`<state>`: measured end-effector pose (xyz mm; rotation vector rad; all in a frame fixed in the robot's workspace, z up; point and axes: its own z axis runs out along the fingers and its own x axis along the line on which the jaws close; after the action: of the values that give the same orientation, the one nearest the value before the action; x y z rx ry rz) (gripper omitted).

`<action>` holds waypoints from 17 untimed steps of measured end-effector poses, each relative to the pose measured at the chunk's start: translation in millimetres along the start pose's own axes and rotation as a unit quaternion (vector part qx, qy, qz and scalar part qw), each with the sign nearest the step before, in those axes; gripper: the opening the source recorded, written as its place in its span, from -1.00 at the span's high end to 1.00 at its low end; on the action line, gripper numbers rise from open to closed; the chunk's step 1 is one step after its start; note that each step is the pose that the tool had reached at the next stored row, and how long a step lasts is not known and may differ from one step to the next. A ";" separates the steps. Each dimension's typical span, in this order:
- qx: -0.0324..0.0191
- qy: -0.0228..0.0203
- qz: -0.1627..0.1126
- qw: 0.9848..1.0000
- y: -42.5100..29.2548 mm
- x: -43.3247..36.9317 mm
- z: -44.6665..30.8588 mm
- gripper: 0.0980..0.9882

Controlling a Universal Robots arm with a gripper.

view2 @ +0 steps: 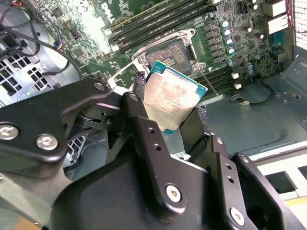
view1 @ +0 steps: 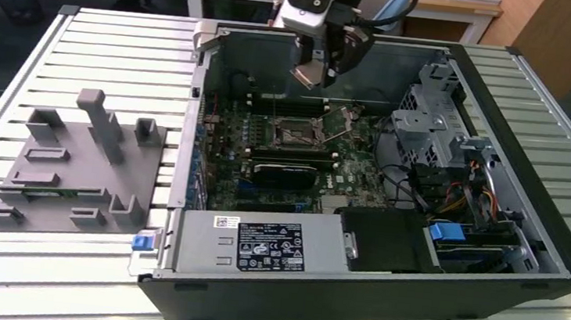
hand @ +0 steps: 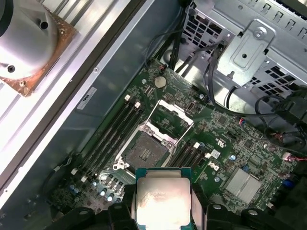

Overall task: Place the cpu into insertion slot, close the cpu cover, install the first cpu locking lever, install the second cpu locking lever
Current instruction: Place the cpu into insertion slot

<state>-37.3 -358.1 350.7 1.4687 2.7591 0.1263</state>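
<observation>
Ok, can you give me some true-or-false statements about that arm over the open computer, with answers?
1. The small square silver-tan cpu is gripped by the black gripper. True.
2. The cpu sits in the square black insertion slot. False: the slot is empty, and the cpu is held above it.
3. The thin silver metal cpu cover is shut. False: it is swung open.
4. A grey moulded fixture lies outside the black computer case. True.

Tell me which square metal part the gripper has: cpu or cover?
The cpu, the solid silver-tan chip in the gripper, above the board; the windowed cpu cover lies open beside the insertion slot.
</observation>
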 end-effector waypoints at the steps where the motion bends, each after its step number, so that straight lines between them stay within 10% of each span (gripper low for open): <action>1: 0.000 0.000 0.003 1.000 0.0 0.0 0.1 0.00; 17: -0.002 -0.006 0.074 0.997 -0.2 0.0 2.3 0.00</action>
<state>-37.3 -358.0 348.4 1.6662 2.6379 0.1240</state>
